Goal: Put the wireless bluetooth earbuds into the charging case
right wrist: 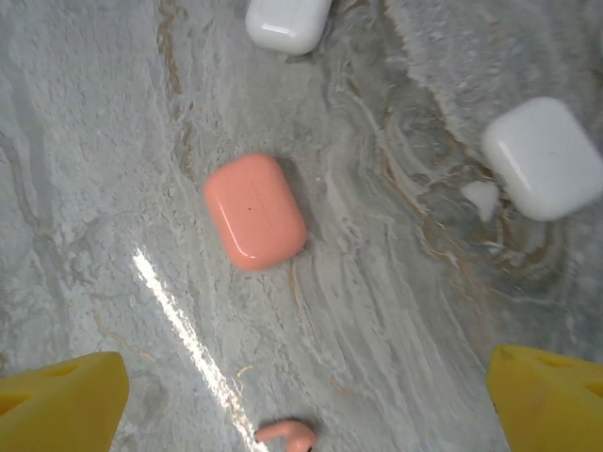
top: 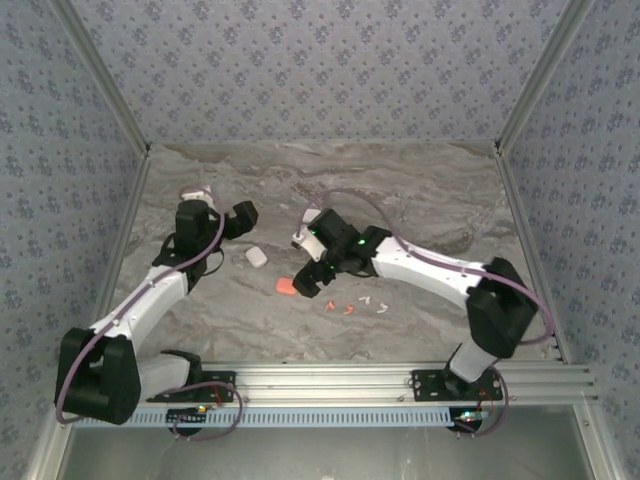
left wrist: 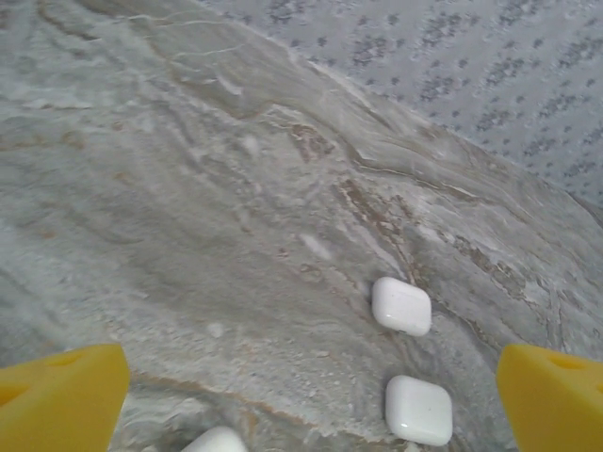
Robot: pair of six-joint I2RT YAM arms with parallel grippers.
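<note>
Our left claw (left wrist: 306,400) hangs with its yellow fingers (left wrist: 58,395) wide apart and nothing between them. Two white cases (left wrist: 401,306) lie right of centre in its view, and the claw is on the move. Our right claw (right wrist: 303,405) is also spread and empty, poised over the closed orange case (right wrist: 254,223) at centre frame, probably the one to open first. An orange earbud (right wrist: 287,435) peeks in at the bottom edge, between the fingers. The top view adds what the wrist views miss: the loose earbuds (top: 365,300) lie in a short row at lower centre, just right of the orange case, on the table (top: 420,200) and not in any case.
</note>
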